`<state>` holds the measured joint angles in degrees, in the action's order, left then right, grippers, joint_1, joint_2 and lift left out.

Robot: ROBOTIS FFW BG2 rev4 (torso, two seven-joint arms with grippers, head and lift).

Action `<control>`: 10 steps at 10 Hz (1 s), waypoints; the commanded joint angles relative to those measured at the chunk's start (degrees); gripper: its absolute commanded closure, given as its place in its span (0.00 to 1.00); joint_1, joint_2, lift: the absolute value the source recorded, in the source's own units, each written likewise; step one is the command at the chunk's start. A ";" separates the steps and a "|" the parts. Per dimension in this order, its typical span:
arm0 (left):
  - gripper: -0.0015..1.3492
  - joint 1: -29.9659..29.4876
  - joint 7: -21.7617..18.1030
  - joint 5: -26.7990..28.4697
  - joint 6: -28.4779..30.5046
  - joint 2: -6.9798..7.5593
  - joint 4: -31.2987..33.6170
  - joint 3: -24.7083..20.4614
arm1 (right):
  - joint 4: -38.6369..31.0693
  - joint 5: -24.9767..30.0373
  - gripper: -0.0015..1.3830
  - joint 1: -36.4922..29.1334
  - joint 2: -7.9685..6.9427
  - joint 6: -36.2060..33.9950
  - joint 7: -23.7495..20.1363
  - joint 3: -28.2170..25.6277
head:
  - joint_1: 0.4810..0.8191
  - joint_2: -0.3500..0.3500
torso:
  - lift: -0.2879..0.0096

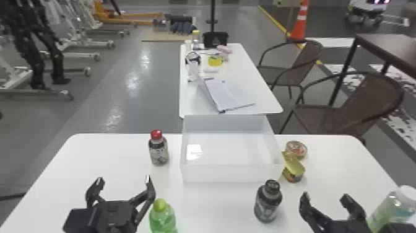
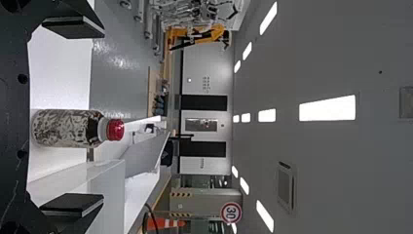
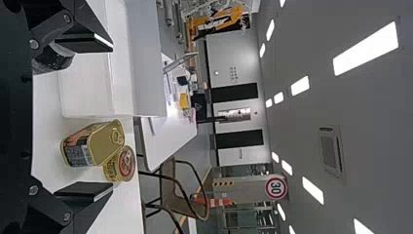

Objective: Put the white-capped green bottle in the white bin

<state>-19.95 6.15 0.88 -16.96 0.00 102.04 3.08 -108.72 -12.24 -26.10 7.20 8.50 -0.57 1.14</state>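
White-capped green bottle [image 1: 390,210] stood outside the white bin [image 1: 229,173], well to its near right; left gripper [image 1: 123,179] sat near-left of the bin, jaws wide, empty; right gripper [image 1: 325,196] near-right of it, jaws wide, empty; red-capped bottle [image 1: 158,151] upright, left of the bin

number: 30 | on: round red-ringed sign [image 3: 276,188] | seen: both wrist views | other print: illegible

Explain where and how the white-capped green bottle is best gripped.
Grip the bottle around its upper body, just below the white cap, probably from its left, where the right claw stands open: its long, straight sides should suit a two-sided squeeze. Its lower part is hidden.
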 commanded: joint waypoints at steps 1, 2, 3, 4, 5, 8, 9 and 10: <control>0.08 0.00 0.00 0.00 0.00 -0.15 0.00 0.00 | 0.00 0.03 0.20 0.00 0.01 0.03 0.04 0.00 | 0.20 0.50 | 0.63; 0.08 0.00 0.00 0.00 0.00 -0.15 0.00 0.00 | 0.00 -0.06 0.20 0.00 0.01 0.03 0.04 0.00 | 0.20 0.50 | 0.63; 0.08 0.00 0.00 0.00 0.00 -0.15 0.00 0.00 | 0.00 0.03 0.20 0.00 -0.08 0.03 -0.04 0.00 | 0.20 0.50 | 0.63; 0.08 0.00 0.00 0.09 0.00 -0.15 0.00 -0.09 | 0.00 0.03 0.20 0.00 0.01 0.03 -0.04 0.00 | 0.20 0.50 | 0.63; 0.08 -0.18 0.00 0.00 0.61 -0.15 0.09 -0.09 | 0.00 0.03 0.20 0.00 0.01 0.03 -0.04 0.00 | 0.20 0.50 | 0.63; 0.08 -0.18 0.00 -0.18 0.61 -0.15 0.09 -0.09 | -1.94 2.05 0.20 -0.18 0.01 0.03 2.07 -0.09 | 0.20 0.50 | 0.63; 0.08 -0.18 0.00 -0.18 0.61 -0.15 0.09 -0.09 | -3.87 3.45 0.20 -0.71 0.01 0.03 4.79 -0.17 | 0.20 0.50 | 0.63; 0.08 -0.18 0.00 -0.18 0.61 -0.15 0.09 -0.09 | -5.63 4.68 0.20 -1.14 0.01 0.82 7.87 -0.35 | 0.20 0.50 | 0.63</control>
<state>-20.13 6.15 0.70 -16.35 0.00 102.13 2.99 -113.23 -8.40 -26.96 7.20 8.86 6.89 0.90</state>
